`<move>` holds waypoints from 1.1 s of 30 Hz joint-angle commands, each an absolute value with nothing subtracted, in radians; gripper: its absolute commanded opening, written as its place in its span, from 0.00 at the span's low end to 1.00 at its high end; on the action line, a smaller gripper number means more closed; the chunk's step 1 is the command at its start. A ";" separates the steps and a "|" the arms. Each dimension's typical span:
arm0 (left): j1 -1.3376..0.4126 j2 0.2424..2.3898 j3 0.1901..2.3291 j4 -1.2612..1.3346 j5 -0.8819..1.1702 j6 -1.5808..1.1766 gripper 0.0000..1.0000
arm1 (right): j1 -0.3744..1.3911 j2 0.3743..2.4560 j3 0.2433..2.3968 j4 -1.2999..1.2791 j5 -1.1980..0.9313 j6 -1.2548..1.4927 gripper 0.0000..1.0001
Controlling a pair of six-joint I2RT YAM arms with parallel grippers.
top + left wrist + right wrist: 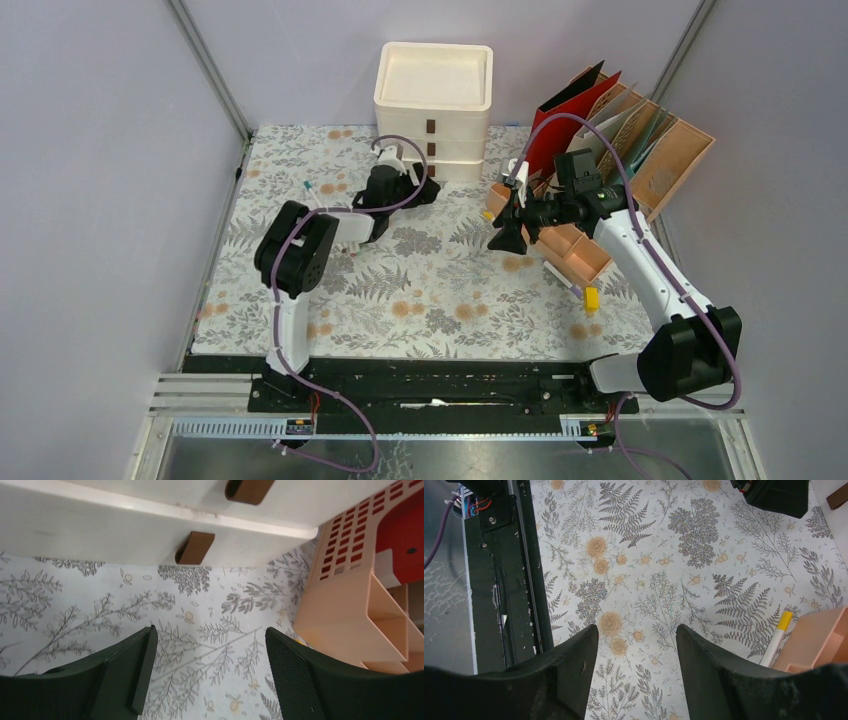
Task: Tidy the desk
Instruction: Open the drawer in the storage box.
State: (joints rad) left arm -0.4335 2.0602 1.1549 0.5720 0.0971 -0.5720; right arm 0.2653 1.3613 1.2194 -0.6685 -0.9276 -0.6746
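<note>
So the counter (pixel 440 290) fills the middle of the overhead view, right in front of both arm bases, with rails round it. You can't lift it, obviously. What matters is the fern-print cloth on top, which looks soft and would probably bunch or drag if a finger scrapes it.

The white drawer unit (pixel 125 535) sits at the far edge and the peach desk organizer (pixel 345 625) at the far right. Both look like stiff, lightish plastic that'd likely slide on the cloth if shoved. For a drawer I'd go for the brown tab handle (pixel 194 547).

The yellow marker (pixel 776 637) lies flat just beside the organizer's corner. My guess is it's light, slick and round, so it may roll. Pinch it mid-barrel, across its width.

The left hand (pixel 207 675) is spread wide near the drawer unit with only cloth between its fingers. The right hand (pixel 636 672) is also released and empty, hanging over bare cloth near the marker.
</note>
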 commanded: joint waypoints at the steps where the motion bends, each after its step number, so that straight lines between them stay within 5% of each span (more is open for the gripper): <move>1: -0.433 2.127 1.259 0.645 0.057 -0.537 0.83 | 0.259 1.345 1.221 -0.678 -0.954 -0.696 0.66; 28: -0.427 2.394 1.633 0.538 0.003 -0.497 0.47 | 0.245 1.360 1.230 -0.701 -0.953 -0.715 0.66; 33: -0.426 2.401 1.647 0.528 -0.030 -0.499 0.22 | 0.240 1.359 1.230 -0.701 -0.953 -0.716 0.66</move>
State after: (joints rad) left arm -0.4400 2.3932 1.5780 0.5022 0.0113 -0.5011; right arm 0.2504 1.3617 1.2194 -0.6899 -0.9287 -0.7017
